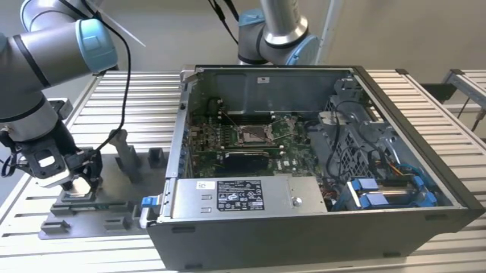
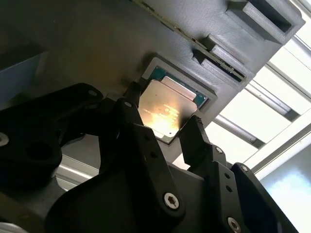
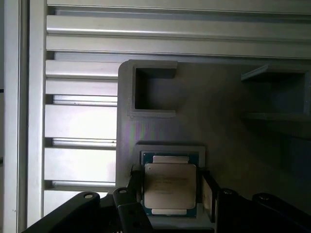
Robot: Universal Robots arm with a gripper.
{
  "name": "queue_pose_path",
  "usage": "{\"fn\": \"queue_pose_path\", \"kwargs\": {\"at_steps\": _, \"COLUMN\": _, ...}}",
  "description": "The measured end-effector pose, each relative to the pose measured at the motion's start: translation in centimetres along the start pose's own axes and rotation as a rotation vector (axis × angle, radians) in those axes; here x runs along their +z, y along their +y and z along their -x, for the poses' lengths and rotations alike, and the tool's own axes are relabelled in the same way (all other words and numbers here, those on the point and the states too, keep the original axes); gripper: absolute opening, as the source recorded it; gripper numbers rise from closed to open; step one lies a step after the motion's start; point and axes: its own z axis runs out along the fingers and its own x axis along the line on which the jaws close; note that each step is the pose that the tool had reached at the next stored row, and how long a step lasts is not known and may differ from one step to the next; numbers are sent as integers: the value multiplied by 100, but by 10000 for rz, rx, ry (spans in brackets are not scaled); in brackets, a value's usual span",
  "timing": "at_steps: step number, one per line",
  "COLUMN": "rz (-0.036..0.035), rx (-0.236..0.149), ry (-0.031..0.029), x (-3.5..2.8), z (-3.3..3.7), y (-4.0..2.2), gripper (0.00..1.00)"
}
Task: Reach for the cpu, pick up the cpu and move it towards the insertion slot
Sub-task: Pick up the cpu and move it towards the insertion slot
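Observation:
The cpu (image 3: pixel 170 191) (image 2: pixel 167 109), a flat silvery square on a green-edged base, lies in a shallow recess of the grey fixture plate (image 3: pixel 218 121) (image 2: pixel 97 39). My gripper (image 3: pixel 171 194) (image 2: pixel 164 114) is low over it and open, with one black finger on each side of the chip and a small gap on one side. In the exterior view the gripper (image 1: pixel 76 185) is down at the plate (image 1: pixel 114 196), at that view's left. The insertion slot (image 1: pixel 254 133), a metal-framed socket, sits on the green board inside the open computer case.
The open computer case (image 1: pixel 456 193) stands at the exterior view's right, with its power supply (image 1: pixel 235 196) in front. Grey upright blocks (image 1: pixel 125 156) rise from the fixture plate. A second arm (image 1: pixel 274 28) stands behind the case. Everything rests on a slatted aluminium table (image 1: pixel 136 96).

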Motion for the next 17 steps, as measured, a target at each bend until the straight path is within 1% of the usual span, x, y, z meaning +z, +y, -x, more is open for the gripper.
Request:
{"fn": "queue_pose_path", "kwargs": {"at_steps": 1, "rz": 0, "rx": 0, "ry": 1, "x": 0, "z": 0, "y": 0, "gripper": 100}}
{"fn": "queue_pose_path", "kwargs": {"at_steps": 2, "rz": -1, "rx": 0, "ry": 3, "x": 0, "z": 0, "y": 0, "gripper": 0}}
{"fn": "queue_pose_path", "kwargs": {"at_steps": 17, "rz": 0, "rx": 0, "ry": 0, "x": 5, "z": -1, "y": 0, "gripper": 0}}
